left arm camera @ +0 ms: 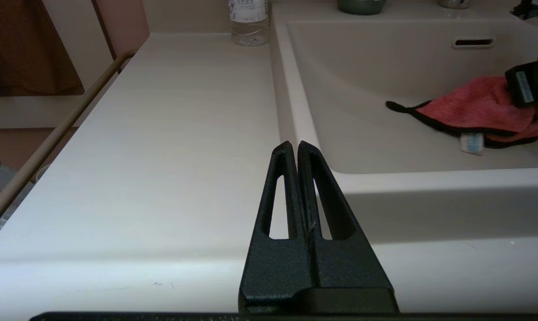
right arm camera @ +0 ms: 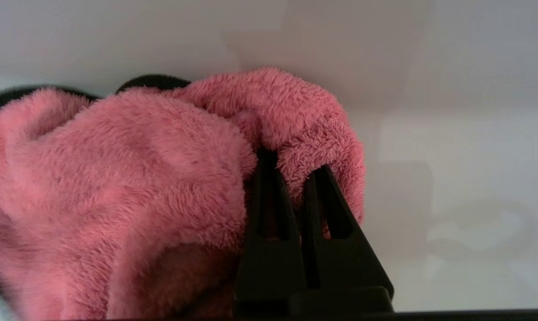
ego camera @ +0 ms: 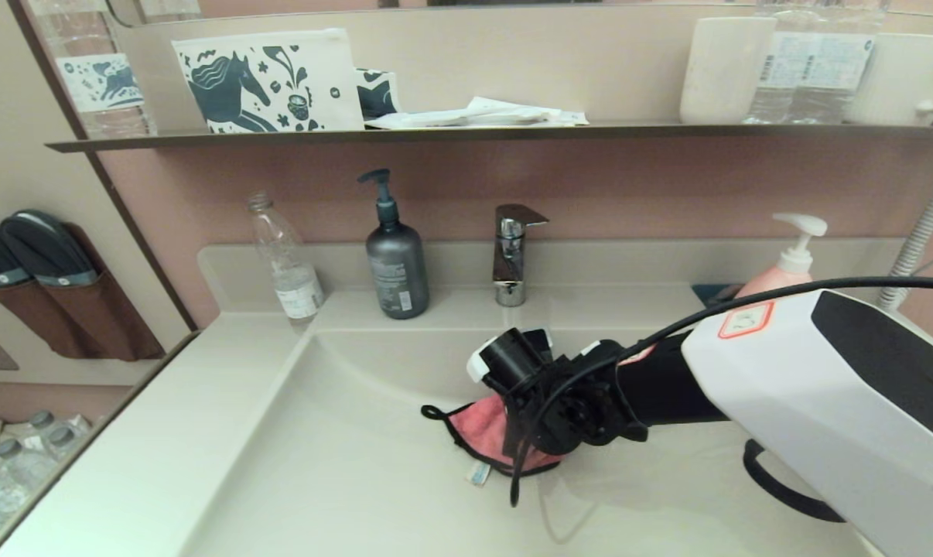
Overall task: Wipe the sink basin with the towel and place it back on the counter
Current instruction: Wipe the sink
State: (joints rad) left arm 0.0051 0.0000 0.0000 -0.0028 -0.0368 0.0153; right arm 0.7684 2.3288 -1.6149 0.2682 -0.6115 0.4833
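Right gripper [right arm camera: 295,169] jaws clenched on a fold of the towel [right arm camera: 117,178], pinching fluffy pile mid-cloth. Towel lies bunched on the basin [ego camera: 343,464] floor, black trim and white tag [ego camera: 478,473] trailing toward the robot's left. Likely light, soft, floppy; drags rather than slides stiffly, loose corners may fold under. Best hold looks like a thick bunched fold, not the thin trim. Left gripper [left arm camera: 297,147] parked shut over the counter [left arm camera: 162,156].
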